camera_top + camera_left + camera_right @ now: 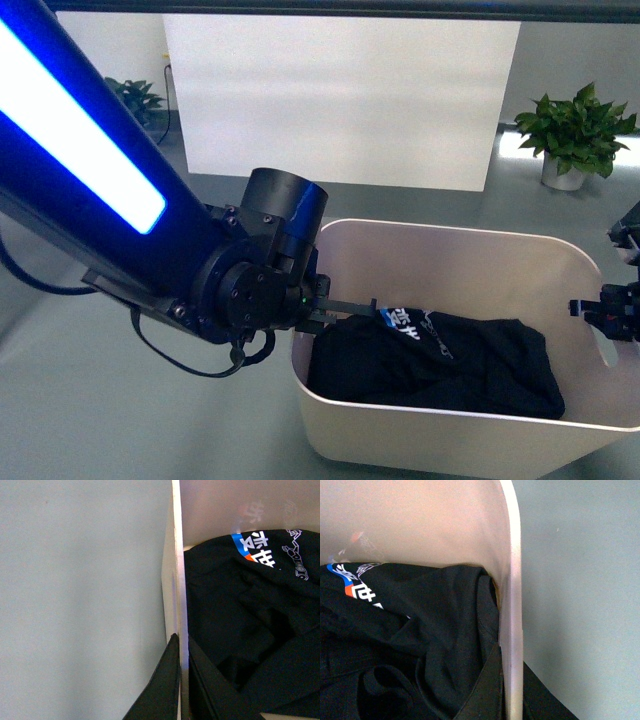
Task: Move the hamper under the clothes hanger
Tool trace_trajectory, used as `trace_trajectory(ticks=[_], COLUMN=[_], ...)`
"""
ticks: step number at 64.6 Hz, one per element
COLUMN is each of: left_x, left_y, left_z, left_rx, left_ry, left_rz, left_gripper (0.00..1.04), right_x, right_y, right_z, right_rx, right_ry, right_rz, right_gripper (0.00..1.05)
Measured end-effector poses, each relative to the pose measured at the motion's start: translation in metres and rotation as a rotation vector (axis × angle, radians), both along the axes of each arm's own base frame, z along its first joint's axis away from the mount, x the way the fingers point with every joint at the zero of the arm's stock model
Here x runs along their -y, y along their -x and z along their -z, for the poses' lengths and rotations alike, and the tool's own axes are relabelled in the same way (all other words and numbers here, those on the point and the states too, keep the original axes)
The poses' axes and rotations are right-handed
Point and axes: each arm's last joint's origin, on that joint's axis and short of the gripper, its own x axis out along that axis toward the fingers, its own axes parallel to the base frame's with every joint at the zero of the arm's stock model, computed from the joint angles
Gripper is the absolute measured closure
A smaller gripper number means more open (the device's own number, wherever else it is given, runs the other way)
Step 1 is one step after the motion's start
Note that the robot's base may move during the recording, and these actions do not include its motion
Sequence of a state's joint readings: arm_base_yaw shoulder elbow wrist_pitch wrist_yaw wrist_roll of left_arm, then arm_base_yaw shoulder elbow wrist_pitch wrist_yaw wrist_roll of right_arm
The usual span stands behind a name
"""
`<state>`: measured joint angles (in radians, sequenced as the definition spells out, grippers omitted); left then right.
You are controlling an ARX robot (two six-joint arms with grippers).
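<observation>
The hamper [450, 440] is a beige tub on the grey floor, with black clothes [440, 360] inside. My left gripper [335, 308] is shut on its left rim and my right gripper [592, 310] on its right rim. In the left wrist view the left gripper [182, 641] pinches the thin wall [176, 580], one finger outside and one over the black garment [235, 620]. The right wrist view shows the right gripper [511, 658] clamped on the rim [512, 580] the same way. A dark grey bar [350, 8] across the top of the front view looks like the clothes hanger's rail; its legs are out of view.
A white panel [340, 100] stands against the far wall behind the hamper. Potted plants sit at the back right [575, 130] and back left [135, 100]. My left arm [80, 150], with its lit blue strip, fills the left of the front view.
</observation>
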<state>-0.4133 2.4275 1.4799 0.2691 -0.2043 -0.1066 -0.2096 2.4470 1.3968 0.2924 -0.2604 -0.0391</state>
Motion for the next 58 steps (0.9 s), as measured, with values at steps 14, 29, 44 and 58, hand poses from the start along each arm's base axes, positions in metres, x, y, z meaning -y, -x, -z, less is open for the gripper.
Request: trace_trajectory(ticks=[14, 29, 44, 58], left_x=[0.003, 0.004, -0.006, -0.012], left_y=[-0.021, -0.040, -0.046, -0.052], left_z=[0.004, -0.011, 0.017, 0.027], left_rx=[-0.017, 0.001, -0.129, -0.161], left_ry=[-0.014, 0.000, -0.004, -0.002], left_rz=[-0.010, -0.027, -0.081, -0.106], left_gripper=[1.01, 1.01, 1.01, 0.95], right_x=[-0.001, -0.003, -0.016, -0.022], right_y=[-0.025, -0.050, -0.058, -0.065], right_z=[0.012, 0.000, 0.020, 0.028], right_rx=[-0.053, -0.058, -0.145, -0.169], right_ry=[0.014, 0.032, 0.059, 0.084], right_rz=[0.010, 0.013, 0.003, 0.001], right_gripper=[1.02, 1.02, 1.02, 1.02])
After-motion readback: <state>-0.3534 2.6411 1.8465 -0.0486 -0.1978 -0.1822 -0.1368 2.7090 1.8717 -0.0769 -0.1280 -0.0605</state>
